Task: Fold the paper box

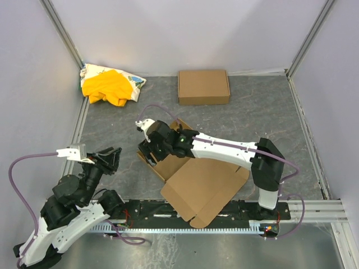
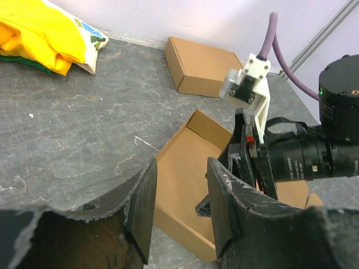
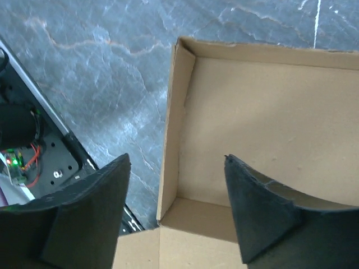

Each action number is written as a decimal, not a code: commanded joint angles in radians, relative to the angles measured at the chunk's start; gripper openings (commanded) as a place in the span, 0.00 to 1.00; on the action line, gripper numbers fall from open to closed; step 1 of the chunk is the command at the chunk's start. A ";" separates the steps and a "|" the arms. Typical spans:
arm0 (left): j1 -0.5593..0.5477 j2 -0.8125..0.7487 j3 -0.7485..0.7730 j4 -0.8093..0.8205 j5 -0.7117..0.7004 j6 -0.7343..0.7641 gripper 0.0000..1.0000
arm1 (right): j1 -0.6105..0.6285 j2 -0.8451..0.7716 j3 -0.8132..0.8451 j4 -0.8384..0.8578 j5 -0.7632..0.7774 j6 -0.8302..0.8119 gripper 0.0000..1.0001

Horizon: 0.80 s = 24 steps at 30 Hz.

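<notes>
The box (image 1: pixel 202 188) is lying at the centre of the table (image 1: pixel 269 123), its tray part with walls raised toward the upper left and its wide lid flap spreading flat toward the lower right, where it is overlapping the rail (image 1: pixel 314 208) at the bottom edge. A flat box (image 1: pixel 203 87) is sitting well apart at the upper centre, and a yellow cloth (image 1: pixel 109 87) is lying bunched in the upper left corner. The right arm (image 1: pixel 224 148) is stretching across the box from the lower right, covering much of the tray in the top view. The right gripper (image 3: pixel 176 213) is hanging over the tray's side wall with its jaws standing wide: one finger (image 3: pixel 84 213) is showing outside over the table, the other inside the tray, and neither is visibly pressing the cardboard. The left gripper (image 2: pixel 179 213) is hovering just left of the box (image 2: pixel 185 168), jaws partly apart and holding nothing. In the top view the right fingertips are showing beside the wrist, and in the left wrist view that wrist is blocking the tray's right side.
</notes>
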 commanded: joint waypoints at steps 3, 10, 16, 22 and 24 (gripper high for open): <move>-0.004 -0.007 -0.003 0.010 -0.033 -0.019 0.48 | 0.020 0.085 0.084 -0.119 -0.024 -0.111 0.57; -0.004 0.001 -0.003 0.007 -0.042 -0.024 0.48 | 0.039 0.162 0.126 -0.106 -0.014 -0.086 0.61; -0.004 -0.003 -0.002 -0.002 -0.061 -0.034 0.48 | 0.049 0.203 0.173 -0.117 0.007 -0.068 0.68; -0.003 0.006 -0.001 -0.008 -0.074 -0.043 0.48 | 0.058 0.257 0.248 -0.122 -0.002 -0.128 0.67; -0.002 0.008 -0.001 -0.010 -0.077 -0.044 0.48 | 0.058 0.275 0.264 -0.131 -0.008 -0.161 0.64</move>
